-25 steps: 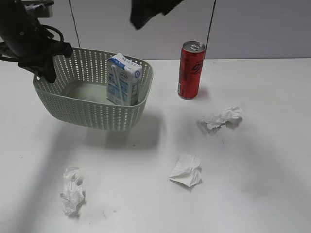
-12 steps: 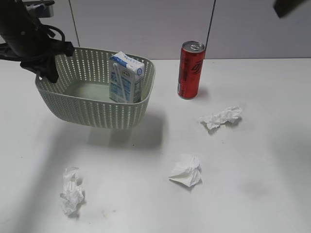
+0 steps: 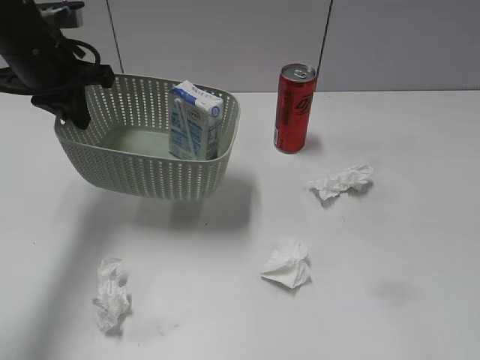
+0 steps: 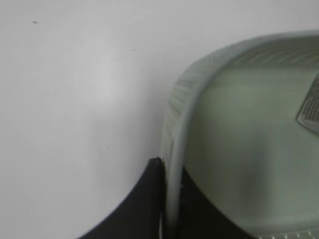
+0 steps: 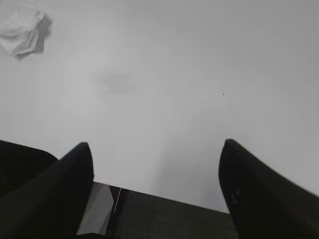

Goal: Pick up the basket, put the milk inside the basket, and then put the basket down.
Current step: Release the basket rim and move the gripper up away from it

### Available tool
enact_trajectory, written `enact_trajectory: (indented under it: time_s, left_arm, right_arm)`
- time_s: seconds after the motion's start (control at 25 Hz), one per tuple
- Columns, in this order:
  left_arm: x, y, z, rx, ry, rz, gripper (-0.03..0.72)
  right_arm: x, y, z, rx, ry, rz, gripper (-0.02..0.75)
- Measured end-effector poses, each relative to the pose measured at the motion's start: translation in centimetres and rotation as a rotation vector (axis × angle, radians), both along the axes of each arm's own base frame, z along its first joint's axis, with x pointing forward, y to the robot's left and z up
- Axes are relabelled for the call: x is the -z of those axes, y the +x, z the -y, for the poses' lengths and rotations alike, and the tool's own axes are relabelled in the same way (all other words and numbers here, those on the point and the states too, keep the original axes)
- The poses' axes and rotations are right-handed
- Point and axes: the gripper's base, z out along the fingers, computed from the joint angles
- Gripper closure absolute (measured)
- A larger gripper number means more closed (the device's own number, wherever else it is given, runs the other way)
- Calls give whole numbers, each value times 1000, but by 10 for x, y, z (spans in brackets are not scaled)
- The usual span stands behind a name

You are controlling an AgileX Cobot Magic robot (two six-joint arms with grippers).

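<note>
Milk point(image 3: 194, 121) now stands upright inside the basket point(image 3: 150, 176), against its right-hand wall, and the right arm that hung above the basket a second ago, and showed only at the top right corner half a second ago, has gone from the exterior view altogether. Its wrist camera looks down on bare surface point(image 5: 199, 74) with one crumpled tissue point(image 5: 21, 27) at the upper left; the right tool point(image 5: 155, 172) has its jaws spread wide with nothing between them. So the placing step looks finished, and what remains is to set the basket down. The basket is held off the surface, tilted, its shadow lying apart beneath it; it has barely shifted over the last half second. The left tool point(image 3: 73, 105) is clamped on the basket's left rim, and the left wrist view shows a dark finger point(image 4: 134, 209) pressed against the outside of the rim point(image 4: 172, 149). The red can point(image 3: 294, 109) stands well clear to the right, so I judge the lowering path unobstructed.
</note>
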Motion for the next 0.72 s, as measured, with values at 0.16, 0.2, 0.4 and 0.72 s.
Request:
enact_trajectory:
  time_s: [0.16, 0.2, 0.4, 0.72]
  left_arm:
    - [0, 0, 0, 0, 0, -2, 703]
    - [0, 0, 0, 0, 0, -2, 703]
    - [0, 0, 0, -1, -3, -3, 703]
    - [0, 0, 2, -7, -23, -7, 703]
  right_arm:
    - [11, -39, 12, 2, 36, 114, 146]
    - [13, -47, 14, 2, 47, 153, 146]
    - [30, -70, 21, 2, 85, 279, 146]
    - [37, -75, 23, 2, 79, 256, 147]
